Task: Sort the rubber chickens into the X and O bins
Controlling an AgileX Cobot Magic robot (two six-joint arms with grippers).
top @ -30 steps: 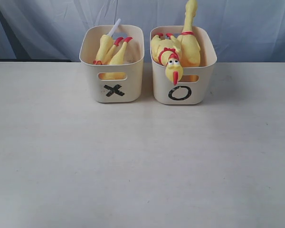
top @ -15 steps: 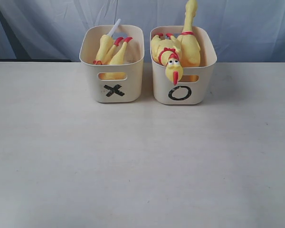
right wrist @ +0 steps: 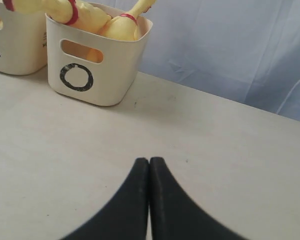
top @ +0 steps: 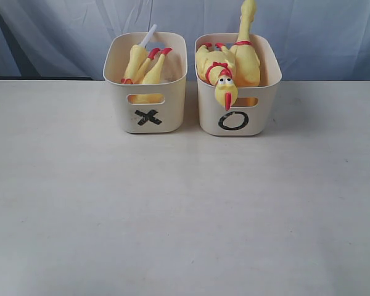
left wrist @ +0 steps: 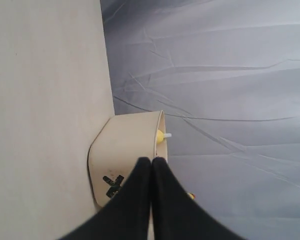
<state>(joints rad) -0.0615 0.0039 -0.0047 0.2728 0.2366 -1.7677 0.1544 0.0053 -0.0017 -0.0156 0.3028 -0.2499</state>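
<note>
I see both bins standing side by side at the far edge of the table, almost touching, in front of a pale blue backdrop cloth. In the exterior view the X bin is on the left and the O bin on the right, each mark facing the camera below a slot handle. The X bin holds yellow rubber chickens lying at a slant, red feet towards the rear; a white tube projects above the rear rim. The O bin holds a second pile of chickens. One chicken head hangs over the front rim, beak down, just above the O mark, and one long yellow part rises well above the rear rim — I cannot tell which part it is. No arm appears in the exterior view. The left fingers are pressed together with nothing between them, pointing towards the X bin from its side. The right fingers are likewise pressed together and empty — above bare table, well apart from the O bin.
</note>
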